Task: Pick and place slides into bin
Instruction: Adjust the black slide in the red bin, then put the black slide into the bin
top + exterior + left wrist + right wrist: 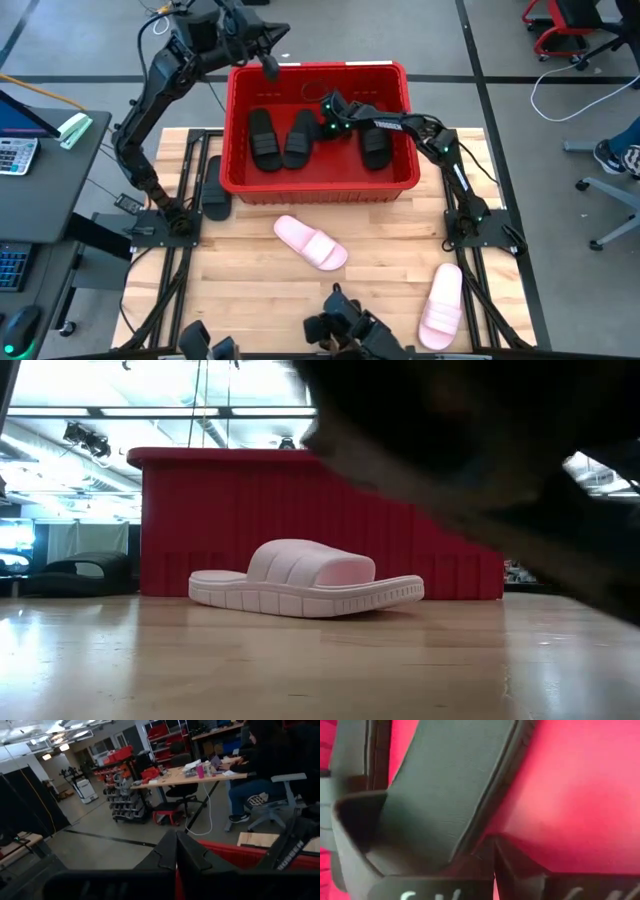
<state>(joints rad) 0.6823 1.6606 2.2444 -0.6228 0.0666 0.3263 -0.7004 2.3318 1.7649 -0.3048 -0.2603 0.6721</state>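
The red bin (318,188) stands at the table's far middle and holds three black slides (263,140) (300,138) (375,146). A fourth black slide (215,188) lies on the table against the bin's left wall. Two pink slides lie sole down on the table, one near the middle (312,242) and one at the near right (442,300). My right gripper (323,117) reaches down into the bin beside the middle black slide (450,785), its fingers together. My left gripper (270,67) is shut and empty, raised over the bin's far left corner. My right gripper's shut fingertips (507,855) stand right at the long ribbed edge of the black slide's sole (470,847), low over the bin's red floor. I cannot tell whether they touch it.
The low view shows the middle pink slide (300,582) in front of the bin's near wall (200,520). A dark blurred shape (480,450) fills its upper right. A desk with a calculator (15,155) stands left of the table. A seated person (260,775) is in the room behind.
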